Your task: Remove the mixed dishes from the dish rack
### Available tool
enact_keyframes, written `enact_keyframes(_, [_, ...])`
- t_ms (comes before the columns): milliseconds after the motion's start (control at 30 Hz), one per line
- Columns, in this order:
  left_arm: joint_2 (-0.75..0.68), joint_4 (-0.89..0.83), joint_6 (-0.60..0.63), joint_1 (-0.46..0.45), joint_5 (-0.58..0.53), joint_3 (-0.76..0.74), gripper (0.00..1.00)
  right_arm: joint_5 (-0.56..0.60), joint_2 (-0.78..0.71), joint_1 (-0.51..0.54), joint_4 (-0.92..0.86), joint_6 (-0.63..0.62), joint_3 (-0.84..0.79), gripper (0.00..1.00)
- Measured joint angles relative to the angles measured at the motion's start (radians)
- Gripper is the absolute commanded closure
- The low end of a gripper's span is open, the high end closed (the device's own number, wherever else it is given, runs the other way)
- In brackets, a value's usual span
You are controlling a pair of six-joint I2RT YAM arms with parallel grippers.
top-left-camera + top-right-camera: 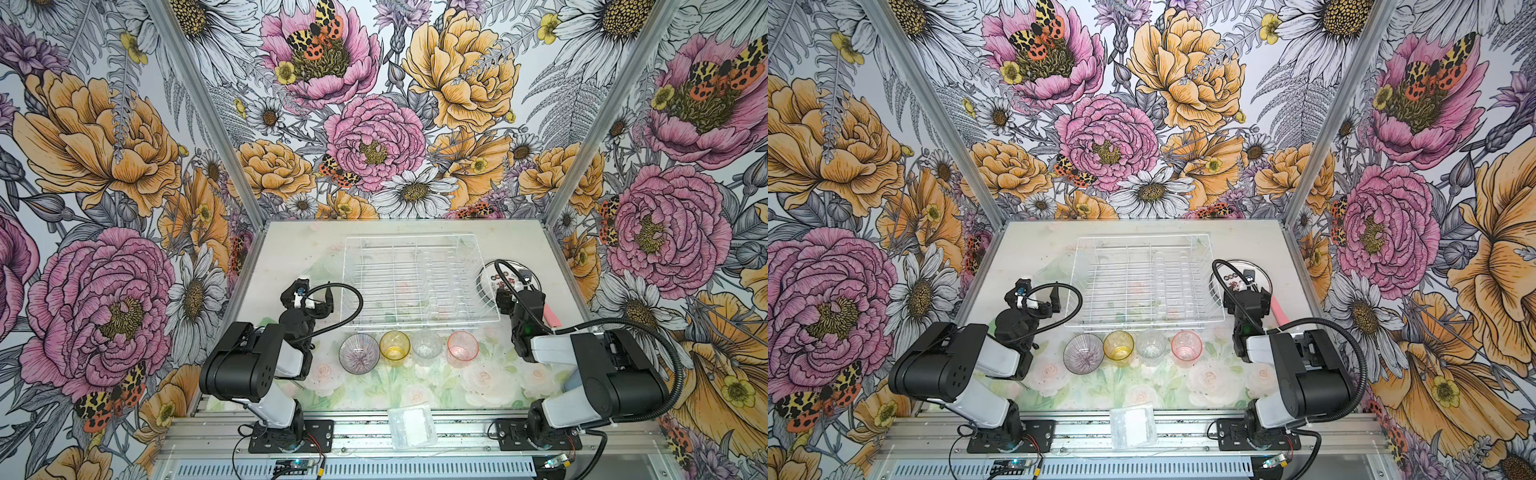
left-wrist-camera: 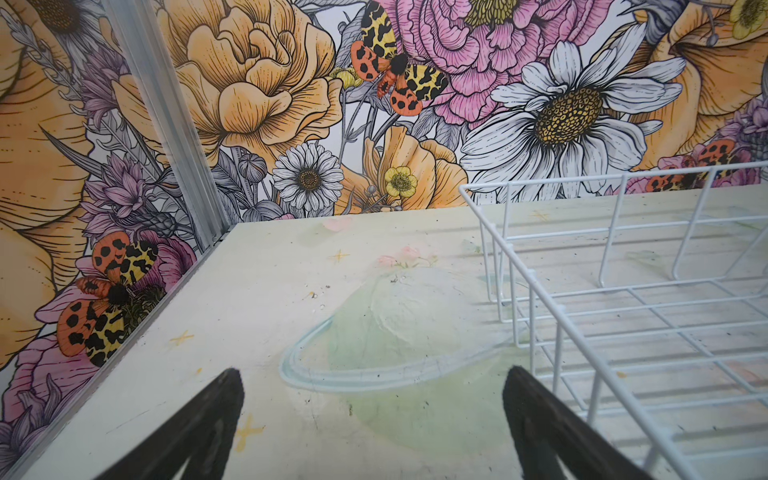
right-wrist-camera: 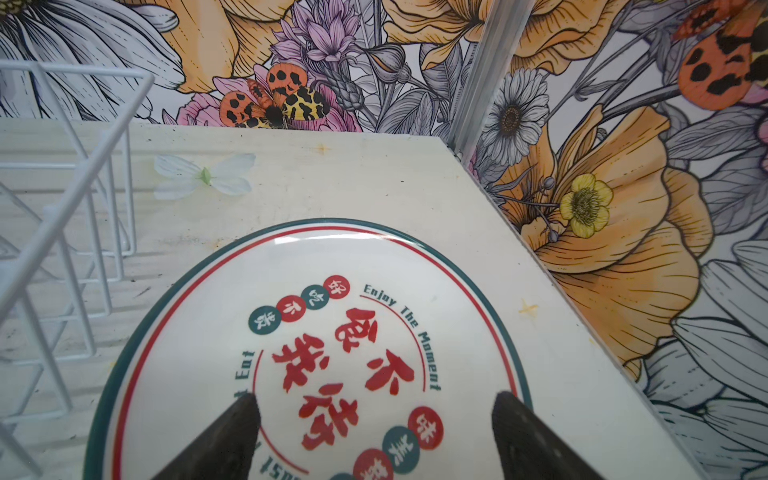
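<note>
plate beside dish rack, table edge near

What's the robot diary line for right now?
dish rack: empty | bowl, yellow tumbler, clear tumbler, pink tumbler: row in front of rack | plates: beside rack | left gripper: open, empty | right gripper: open over plates
</note>
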Motion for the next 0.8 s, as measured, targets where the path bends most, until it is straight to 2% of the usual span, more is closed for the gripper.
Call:
enact_keyframes(100, [-0.017,-0.099,-0.015,0.047,0.057,0.048,0.01,-0.066,0.033,-0.051,0.046,0.015,0.016,0.07])
enact_keyframes(167, [-0.021,-0.178,-0.03,0.085,0.102,0.109,0.01,-0.087,0.035,-0.069,0.059,0.026,0.016,0.01])
enact_keyframes(233, [-0.021,-0.226,-0.045,0.118,0.148,0.156,0.01,-0.106,0.035,-0.071,0.072,0.031,0.016,0.01])
enact_keyframes(433, [-0.024,-0.283,-0.075,0.154,0.234,0.161,0.01,-0.136,0.035,-0.071,0.082,0.031,0.016,0.0])
enact_keyframes(633, [-0.025,-0.24,-0.06,0.076,0.184,0.094,0.01,-0.146,0.035,-0.071,0.085,0.031,0.016,0.01])
enact_keyframes(800, [-0.025,-0.301,-0.058,0.058,0.093,0.134,0.01,-0.146,0.035,-0.071,0.085,0.031,0.016,0.0])
